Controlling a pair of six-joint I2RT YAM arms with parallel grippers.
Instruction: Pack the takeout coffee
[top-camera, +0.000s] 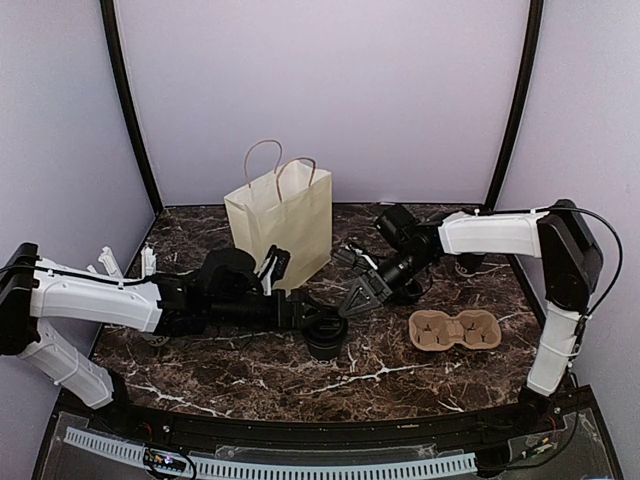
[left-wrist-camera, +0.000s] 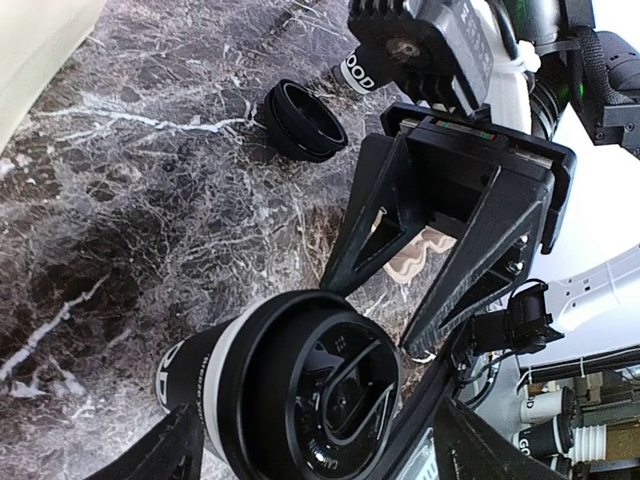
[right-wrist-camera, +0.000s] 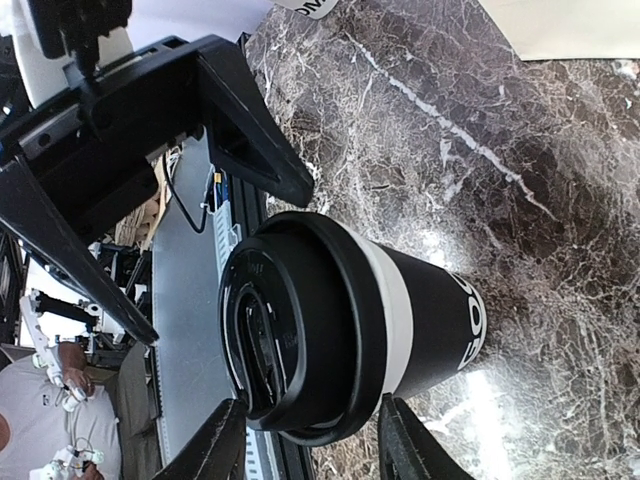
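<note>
Black-and-white paper cup with round black plastic lid (right-wrist-camera: 330, 330) sits between both jaw sets.
Upright on dark marble tabletop (top-camera: 200, 370). Left gripper (left-wrist-camera: 318, 405) jaws spread wide, one each side of it. Right gripper (right-wrist-camera: 312, 403) jaws part-open, tips flanking the lid rim; can't tell if they touch. Tan moulded-pulp two-hole tray (top-camera: 455, 330) lies outside both jaws, well apart.
</note>
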